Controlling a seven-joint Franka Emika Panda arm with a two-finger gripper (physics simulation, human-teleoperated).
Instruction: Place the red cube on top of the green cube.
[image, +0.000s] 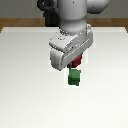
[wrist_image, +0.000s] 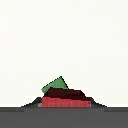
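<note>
A broad white tabletop (image: 22, 75) fills most of the exterior view, evenly lit with soft shading; a strip of brown wooden floor (image: 20, 21) runs along its far edge, under a dark backdrop (image: 15, 7)

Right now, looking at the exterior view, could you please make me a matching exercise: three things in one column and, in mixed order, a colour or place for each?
Things:
1. red cube
2. green cube
3. table

Descriptions:
A. white, wide surface
B. partly hidden under the arm
C. fully visible, lower in the picture than the arm

Pairs: 1-B; 2-C; 3-A
</note>
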